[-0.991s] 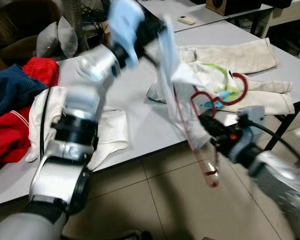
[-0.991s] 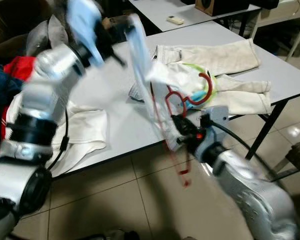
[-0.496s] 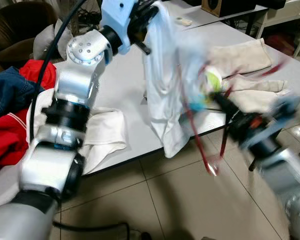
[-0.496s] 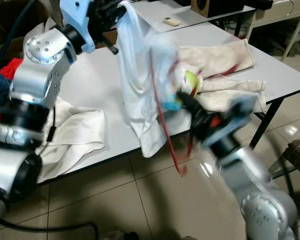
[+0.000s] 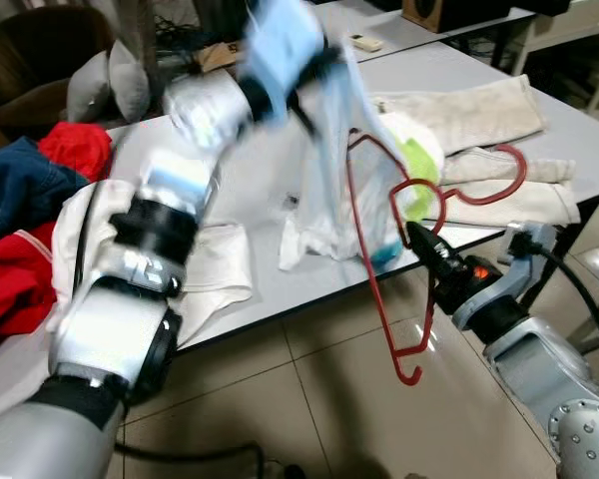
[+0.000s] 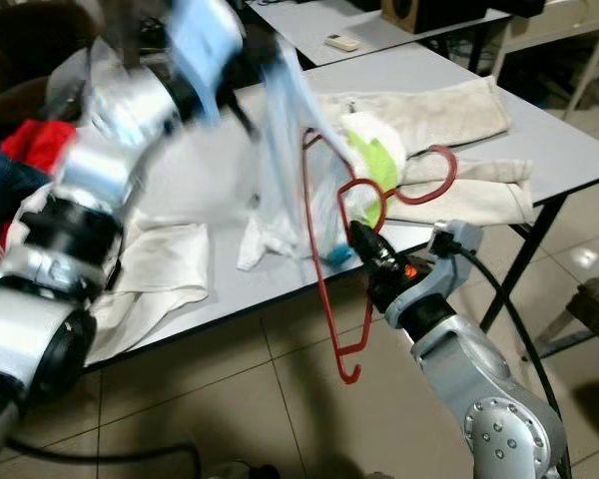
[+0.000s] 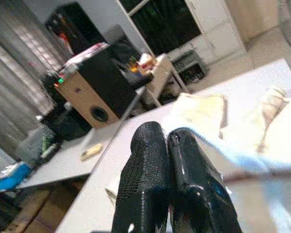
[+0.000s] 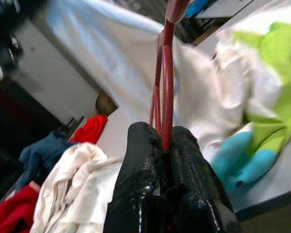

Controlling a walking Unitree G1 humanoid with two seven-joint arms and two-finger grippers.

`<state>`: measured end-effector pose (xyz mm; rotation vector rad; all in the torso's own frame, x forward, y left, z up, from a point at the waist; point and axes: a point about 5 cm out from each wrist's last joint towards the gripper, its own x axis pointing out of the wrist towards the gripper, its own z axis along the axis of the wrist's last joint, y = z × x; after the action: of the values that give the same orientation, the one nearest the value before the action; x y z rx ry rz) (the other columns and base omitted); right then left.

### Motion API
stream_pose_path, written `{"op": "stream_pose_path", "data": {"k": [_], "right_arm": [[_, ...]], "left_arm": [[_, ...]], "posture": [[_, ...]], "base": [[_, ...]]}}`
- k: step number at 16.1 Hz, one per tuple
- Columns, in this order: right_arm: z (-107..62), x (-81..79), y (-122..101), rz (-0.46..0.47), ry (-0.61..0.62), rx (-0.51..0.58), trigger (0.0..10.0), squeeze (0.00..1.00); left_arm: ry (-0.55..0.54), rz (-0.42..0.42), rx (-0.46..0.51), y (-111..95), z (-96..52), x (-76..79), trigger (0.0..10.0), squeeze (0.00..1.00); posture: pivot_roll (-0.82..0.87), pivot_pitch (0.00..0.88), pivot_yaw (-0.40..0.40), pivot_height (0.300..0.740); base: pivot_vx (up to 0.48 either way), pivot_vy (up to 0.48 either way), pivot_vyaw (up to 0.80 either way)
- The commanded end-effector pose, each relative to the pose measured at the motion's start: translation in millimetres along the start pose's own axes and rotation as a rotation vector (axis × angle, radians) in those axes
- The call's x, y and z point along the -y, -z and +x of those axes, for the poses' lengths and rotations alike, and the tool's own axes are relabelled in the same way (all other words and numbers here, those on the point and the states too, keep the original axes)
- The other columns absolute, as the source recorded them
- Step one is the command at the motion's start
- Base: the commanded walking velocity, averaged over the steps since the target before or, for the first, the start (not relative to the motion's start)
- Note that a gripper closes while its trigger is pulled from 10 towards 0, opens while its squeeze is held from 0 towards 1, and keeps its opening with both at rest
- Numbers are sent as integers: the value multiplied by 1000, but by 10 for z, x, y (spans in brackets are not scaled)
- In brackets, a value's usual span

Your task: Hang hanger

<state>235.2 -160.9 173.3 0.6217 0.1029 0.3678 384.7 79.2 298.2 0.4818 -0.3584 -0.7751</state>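
While the right end effector (image 5: 419,238) pinches the red hanger (image 5: 374,269) near its neck, black fingers (image 8: 145,170) closed tight on the wire, the hanger's frame hangs off the counter's front edge with one hooked end dangling toward the tiled floor (image 5: 309,399). Up at eleven o'clock from it, the left end effector (image 5: 314,75) has its fingers pressed together on the top of a pale blue-white garment (image 5: 334,160), holding it lifted so the cloth drapes down to the grey counter (image 5: 250,190) just behind the hanger. The step in hand looks like threading the hanger into the garment: one shoulder of the wire rises against the cloth, though whether it is inside the opening cannot be told through the blur. The next move probably calls for steering that shoulder into the neck or sleeve opening while the left arm keeps the cloth taut and open. At three o'clock from the hanger's frame its own red top hook (image 5: 494,180) sticks out in front of cream clothes (image 5: 479,115) beside a green and blue piece (image 5: 414,175). At nine o'clock lie a white garment (image 5: 215,269), red clothing (image 5: 10,269) and dark blue cloth (image 5: 20,180). Cardboard boxes are visible in the background.
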Motion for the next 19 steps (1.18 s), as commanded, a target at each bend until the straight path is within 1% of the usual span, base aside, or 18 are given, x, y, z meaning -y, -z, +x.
{"op": "stream_pose_path", "data": {"k": [1, 2, 3, 5, 6, 8, 9, 10, 11, 12, 13, 14, 15, 16, 17, 19], "right_arm": [[41, -69, -79, 42, -31, 57, 10000, 0], [86, -44, -107, 85, -27, 86, 10000, 0], [123, -7, -123, 112, -11, 106, 10000, 0], [218, 159, -151, 192, 64, 172, 10000, 0], [241, 190, -158, 218, 76, 188, 10000, 0], [409, 246, -190, 343, 76, 248, 10000, 0], [456, 249, -187, 364, 77, 253, 10000, 0], [579, 232, -175, 441, 69, 270, 10000, 0], [653, 214, -159, 483, 68, 274, 10000, 0], [768, 181, -129, 554, 72, 278, 10000, 0], [817, 158, -110, 579, 74, 277, 10000, 0], [940, 97, -62, 613, 85, 270, 10000, 0], [1017, 53, -35, 649, 94, 272, 10000, 0], [1039, 40, -26, 656, 97, 273, 10000, 0], [1097, 4, -3, 633, 108, 263, 10000, 0], [1137, 3, 6, 638, 135, 273, 10000, 0]], "left_arm": [[18, 26, 30, -67, -42, -28, 0, 0], [74, 43, 8, 13, -80, 64, 0, 0], [113, 55, -13, 71, -109, 126, 0, 0], [168, 29, -59, 182, -189, 230, 0, 0], [190, 26, -77, 215, -215, 256, 0, 0], [316, 20, -169, 382, -358, 408, 0, 0], [345, 11, -178, 400, -386, 446, 0, 0], [410, -22, -193, 438, -446, 548, 0, 0], [436, -49, -195, 456, -463, 609, 0, 0], [477, -88, -200, 467, -485, 709, 0, 0], [505, -98, -204, 467, -502, 759, 0, 0], [566, -126, -214, 457, -544, 864, 353, 0], [596, -132, -230, 465, -570, 910, 235, 0], [600, -130, -239, 471, -583, 915, 196, 0], [612, -149, -257, 479, -620, 921, 0, 0], [635, -163, -274, 479, -665, 926, 0, 0]], "posture": [[-164, 29, 171, 740], [-164, 29, 171, 740], [-163, 34, 166, 740], [-159, 42, 158, 740], [-151, 49, 154, 740], [-139, 65, 149, 740], [-135, 69, 148, 740], [-123, 80, 144, 740], [-118, 86, 143, 740], [-113, 92, 143, 740], [-110, 98, 143, 740], [-103, 107, 146, 740], [-100, 110, 146, 740], [-99, 111, 146, 740], [-96, 114, 147, 740], [-93, 118, 148, 740]], "base": [[0, 0, 0], [0, 0, 0], [0, 0, 0], [0, 0, 0], [0, 0, 0], [0, 0, 0], [0, 0, 0], [0, 0, 0], [0, 0, 0], [0, 0, 0], [0, 0, 0], [0, 0, 0], [0, 0, 0], [0, 0, 0], [0, 0, 0], [0, 0, 0]]}}
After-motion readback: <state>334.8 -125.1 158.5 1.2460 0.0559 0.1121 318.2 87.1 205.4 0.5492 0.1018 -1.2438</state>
